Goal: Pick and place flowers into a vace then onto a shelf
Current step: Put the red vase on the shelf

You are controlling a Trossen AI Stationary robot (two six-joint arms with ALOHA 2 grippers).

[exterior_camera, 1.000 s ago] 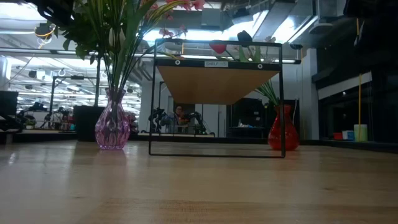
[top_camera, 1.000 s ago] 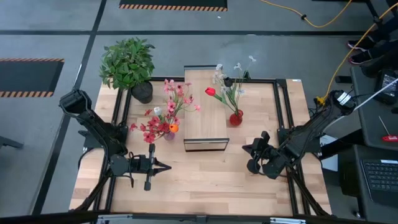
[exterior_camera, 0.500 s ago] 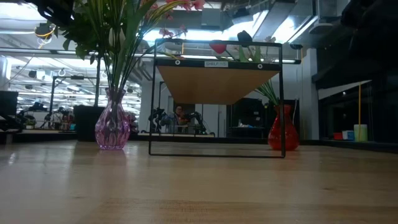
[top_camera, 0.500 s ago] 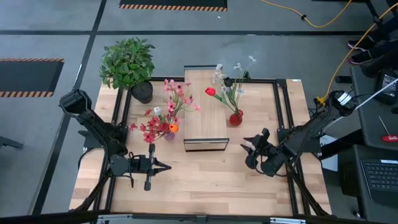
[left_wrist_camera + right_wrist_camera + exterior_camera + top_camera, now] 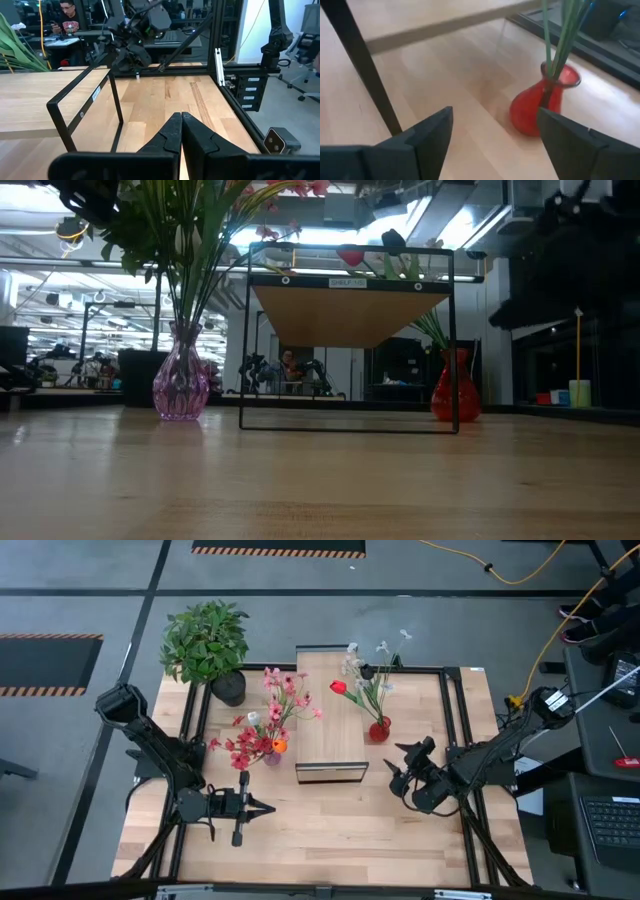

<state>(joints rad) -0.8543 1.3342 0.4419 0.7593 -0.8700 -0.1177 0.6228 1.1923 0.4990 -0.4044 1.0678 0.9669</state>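
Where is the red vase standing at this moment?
In the high view the red vase stands on the table just right of the shelf, holding flowers. The open right gripper is near it, not touching.

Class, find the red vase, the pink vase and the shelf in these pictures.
Red vase (image 5: 536, 107): right wrist view, on its round belly.
Pink vase (image 5: 181, 390): low view, on its glass body.
Shelf (image 5: 328, 720): high view, on its bare wooden top.

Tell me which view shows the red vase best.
The right wrist view: the red vase fills it close up, stems inside. The high view shows it small from above; the low view distant, beside the shelf; the left wrist view misses it.
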